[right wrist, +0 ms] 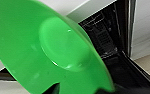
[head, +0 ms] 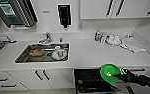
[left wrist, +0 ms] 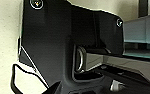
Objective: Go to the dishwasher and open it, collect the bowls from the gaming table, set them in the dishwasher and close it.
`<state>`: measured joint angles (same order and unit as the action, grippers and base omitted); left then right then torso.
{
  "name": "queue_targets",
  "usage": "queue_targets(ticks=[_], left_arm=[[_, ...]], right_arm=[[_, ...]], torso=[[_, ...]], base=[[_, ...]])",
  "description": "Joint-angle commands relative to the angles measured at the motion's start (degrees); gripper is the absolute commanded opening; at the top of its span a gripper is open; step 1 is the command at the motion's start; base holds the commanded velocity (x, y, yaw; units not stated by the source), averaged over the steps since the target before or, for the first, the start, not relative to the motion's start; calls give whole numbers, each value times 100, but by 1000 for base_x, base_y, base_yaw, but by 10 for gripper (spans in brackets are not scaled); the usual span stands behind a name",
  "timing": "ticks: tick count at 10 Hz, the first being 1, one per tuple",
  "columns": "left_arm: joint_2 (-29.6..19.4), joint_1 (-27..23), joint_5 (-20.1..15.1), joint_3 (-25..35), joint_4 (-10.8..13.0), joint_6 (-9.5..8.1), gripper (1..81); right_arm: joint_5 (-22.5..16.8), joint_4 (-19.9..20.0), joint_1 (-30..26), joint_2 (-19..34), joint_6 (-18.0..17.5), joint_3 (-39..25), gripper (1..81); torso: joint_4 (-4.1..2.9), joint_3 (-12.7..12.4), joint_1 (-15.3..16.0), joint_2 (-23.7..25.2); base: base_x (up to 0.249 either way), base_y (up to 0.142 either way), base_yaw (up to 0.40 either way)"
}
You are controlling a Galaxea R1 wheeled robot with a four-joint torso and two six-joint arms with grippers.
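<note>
The dishwasher (head: 91, 76) stands open under the white counter, its dark interior facing me. A small lime bowl (head: 80, 81) sits inside it at the left. My right arm comes in from the right, and its gripper (head: 119, 75) is shut on the rim of the wide, shallow green bowl (head: 110, 73), which it holds tilted above the dishwasher's right side. In the right wrist view this bowl (right wrist: 53, 47) looms large before the dark racks (right wrist: 104, 37). The left wrist view offers just the robot's dark plate (left wrist: 56, 37). The gaming table is out of view.
A steel sink (head: 23, 57) with dishes in it lies in the counter above and left of the dishwasher. Bottles (head: 98, 36), a plate and a cloth (head: 133, 45) sit at the counter's back right. White cabinet doors with dark handles (head: 41, 75) flank the opening.
</note>
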<state>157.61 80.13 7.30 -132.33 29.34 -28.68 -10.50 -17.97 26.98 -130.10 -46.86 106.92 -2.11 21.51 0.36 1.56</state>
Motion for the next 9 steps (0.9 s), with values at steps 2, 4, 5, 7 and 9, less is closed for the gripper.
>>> queue_targets(ticks=[2, 4, 5, 7, 9], left_arm=[[-133, -63, -274, 40, 54, 12, 811], [-72, -72, -282, 40, 63, 21, 811], [-36, -80, -282, 40, 89, 21, 811], [51, -89, -282, 31, 239, 12, 811], [104, -81, -273, -30, 247, 12, 811]], right_arm=[[-75, 57, -715, 166, -25, 3, 811], [-93, 74, -698, 218, -16, -41, 811], [-84, 74, -689, 279, -16, -93, 811], [-93, 74, -636, 350, -16, -164, 811], [-145, 92, -732, 524, -25, -469, 811]], torso=[[0, 0, 0, 0], [0, 0, 0, 0], [0, 0, 0, 0], [0, 0, 0, 0], [0, 0, 0, 0]], base=[[0, 0, 0], [0, 0, 0], [0, 0, 0], [0, 0, 0], [0, 0, 0]])
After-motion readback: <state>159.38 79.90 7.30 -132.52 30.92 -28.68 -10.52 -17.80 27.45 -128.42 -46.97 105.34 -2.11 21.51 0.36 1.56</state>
